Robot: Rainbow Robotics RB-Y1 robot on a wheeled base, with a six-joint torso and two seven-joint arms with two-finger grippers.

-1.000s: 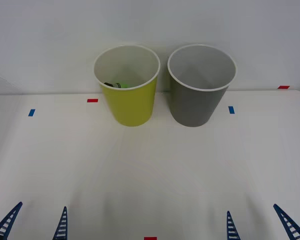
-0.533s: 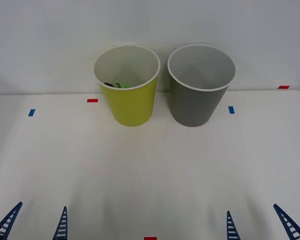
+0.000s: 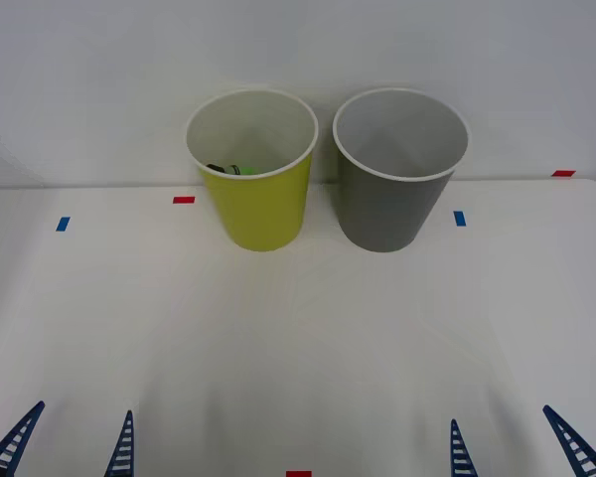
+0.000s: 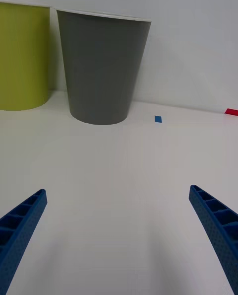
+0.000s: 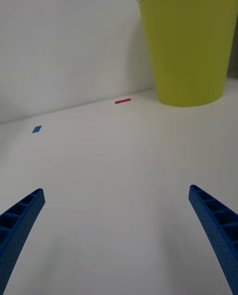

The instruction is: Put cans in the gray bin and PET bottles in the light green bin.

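light: bright, even, diffuse overhead | shadows: soft and faint on the white table, pale streaks toward 6 o'clock below the light green bin and gray bin | glare: mild sheen on tabletop, no hot spots | focus: front view sharp; wrist views crisp on bins, slightly soft on near blue fingers | distortion: slight perspective stretch at edges

Nothing has moved since the earlier pictures. The left gripper and the right gripper are in the same low spots, fingers apart.
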